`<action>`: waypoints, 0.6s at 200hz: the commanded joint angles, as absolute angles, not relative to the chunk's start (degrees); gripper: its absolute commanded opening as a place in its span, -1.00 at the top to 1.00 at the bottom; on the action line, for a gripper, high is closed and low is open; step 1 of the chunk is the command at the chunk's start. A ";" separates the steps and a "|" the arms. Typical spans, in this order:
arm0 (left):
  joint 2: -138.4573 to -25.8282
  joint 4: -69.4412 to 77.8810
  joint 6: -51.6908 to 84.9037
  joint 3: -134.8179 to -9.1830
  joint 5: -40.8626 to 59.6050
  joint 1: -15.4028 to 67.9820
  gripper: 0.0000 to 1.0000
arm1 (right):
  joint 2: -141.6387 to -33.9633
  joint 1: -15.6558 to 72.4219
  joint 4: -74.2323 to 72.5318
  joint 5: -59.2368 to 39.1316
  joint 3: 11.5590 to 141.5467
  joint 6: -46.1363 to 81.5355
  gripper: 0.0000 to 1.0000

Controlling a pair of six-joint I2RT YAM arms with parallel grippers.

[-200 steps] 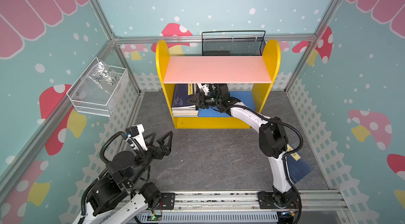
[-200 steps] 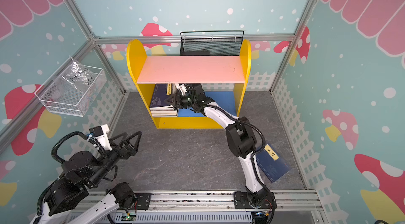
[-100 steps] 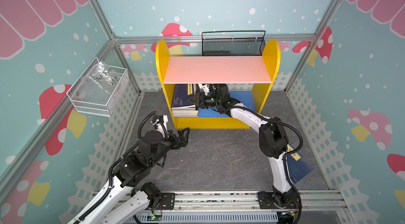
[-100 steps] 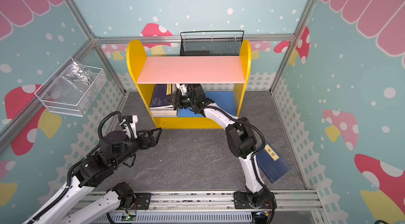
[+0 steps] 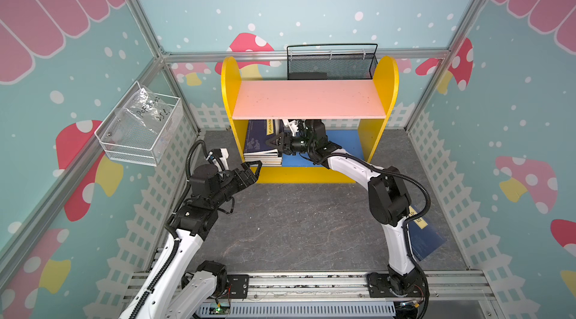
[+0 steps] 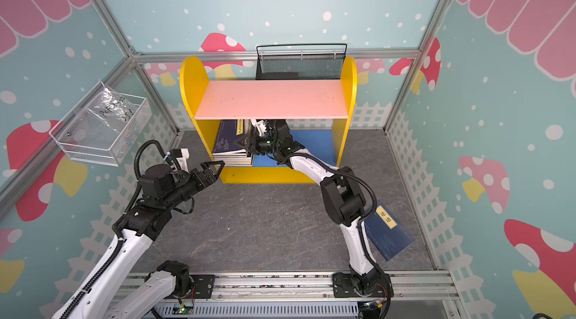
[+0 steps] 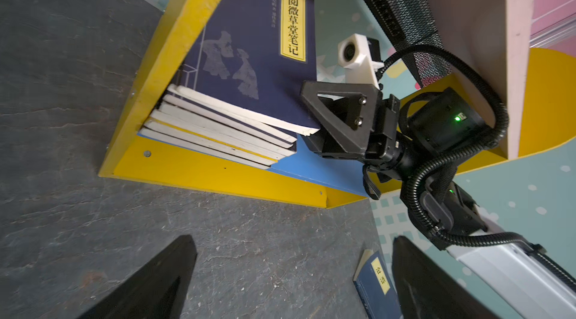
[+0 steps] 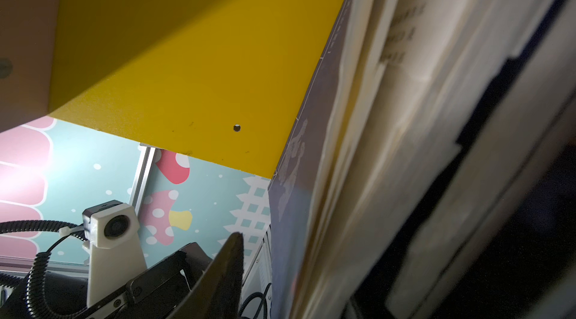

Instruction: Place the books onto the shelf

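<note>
Tucking the top book (image 7: 249,52) flat on the pile (image 5: 261,154) at the shelf's (image 5: 305,174) left end needs care. Your right hand (image 5: 274,143) is half apart round its edge; gripping or not, I cannot tell. Back out slowly. Your left hand (image 5: 254,169) is wide apart. A last book (image 6: 388,236) lies by the bench's (image 5: 296,224) right edge.

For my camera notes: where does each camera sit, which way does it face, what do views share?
Top views: high in front, looking down on the shelf; both arms, left gripper and right gripper, show.
Left wrist: on left arm, facing the book stack and right gripper; own fingers show.
Right wrist: under the shelf's upper board, against the top book; one finger shows.
Shared: left wrist and top views show the floor book.
</note>
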State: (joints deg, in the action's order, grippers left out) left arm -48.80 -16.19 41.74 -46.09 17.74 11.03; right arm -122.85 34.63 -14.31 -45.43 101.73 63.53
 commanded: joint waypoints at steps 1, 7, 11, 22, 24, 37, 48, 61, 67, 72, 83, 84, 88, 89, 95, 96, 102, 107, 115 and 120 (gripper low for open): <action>-50.86 -11.80 42.64 -46.98 21.66 10.51 -0.99 | -119.27 35.33 -17.82 -44.56 101.34 63.12 0.12; -51.51 -11.09 42.64 -46.94 21.62 10.47 -0.99 | -119.34 35.42 -17.87 -44.63 101.26 63.11 0.11; -51.94 -10.72 42.68 -46.89 21.62 10.46 -0.99 | -119.32 35.46 -17.93 -44.65 101.18 63.11 0.11; -53.15 -9.92 42.42 -47.06 21.62 10.37 -0.99 | -119.21 35.42 -17.93 -44.71 101.01 63.05 0.11; -53.34 -9.82 42.29 -47.10 21.47 10.37 -0.99 | -119.25 35.49 -17.93 -44.73 100.99 63.09 0.11; -54.37 -9.06 41.49 -47.24 20.97 10.37 -0.99 | -119.17 35.50 -17.94 -44.84 100.90 63.08 0.10; -55.10 -8.03 40.82 -47.18 20.39 10.37 -0.99 | -119.09 35.60 -18.03 -44.97 100.87 62.99 0.09; -55.84 -6.64 39.88 -47.13 20.25 10.28 -0.99 | -118.91 35.68 -18.05 -45.00 100.72 62.93 0.07; -56.23 -5.87 39.61 -47.03 20.00 10.29 -0.99 | -118.84 35.68 -18.15 -45.02 100.59 62.88 0.06; -56.61 -4.96 39.42 -46.85 19.94 10.20 -0.99 | -118.75 35.77 -18.19 -45.00 100.50 62.86 0.06; -57.47 -2.97 39.12 -46.43 20.11 10.04 -0.99 | -118.65 35.77 -18.12 -44.95 100.21 62.84 0.05; -57.52 -2.85 39.07 -46.42 20.08 10.03 -0.99 | -118.65 35.77 -18.16 -44.93 100.16 62.84 0.05; -57.87 -2.37 39.10 -46.38 20.06 9.89 -0.99 | -118.56 35.77 -18.27 -44.92 99.95 62.86 0.05; -57.94 -2.24 39.10 -46.40 20.05 9.87 -0.99 | -118.56 35.82 -18.23 -44.92 99.94 62.90 0.05; -58.47 -1.58 39.04 -46.27 19.96 9.72 -0.99 | -118.49 35.86 -18.28 -44.83 99.77 62.88 0.05; -58.55 -1.45 39.03 -46.25 19.96 9.69 -0.99 | -118.48 35.86 -18.24 -44.83 99.76 62.86 0.05; -59.04 -0.78 38.86 -46.25 19.62 9.59 -0.99 | -118.37 35.91 -18.29 -44.82 99.55 62.93 0.05; -59.33 -0.35 38.74 -46.18 19.11 9.50 -0.99 | -118.30 35.89 -18.45 -44.82 99.37 62.97 0.05; -59.97 0.14 38.64 -46.17 18.40 9.37 -0.99 | -118.14 35.90 -18.70 -44.82 99.10 63.09 0.05; -60.42 0.26 38.64 -46.38 18.17 9.23 -0.99 | -118.12 35.90 -18.82 -44.78 98.93 63.16 0.05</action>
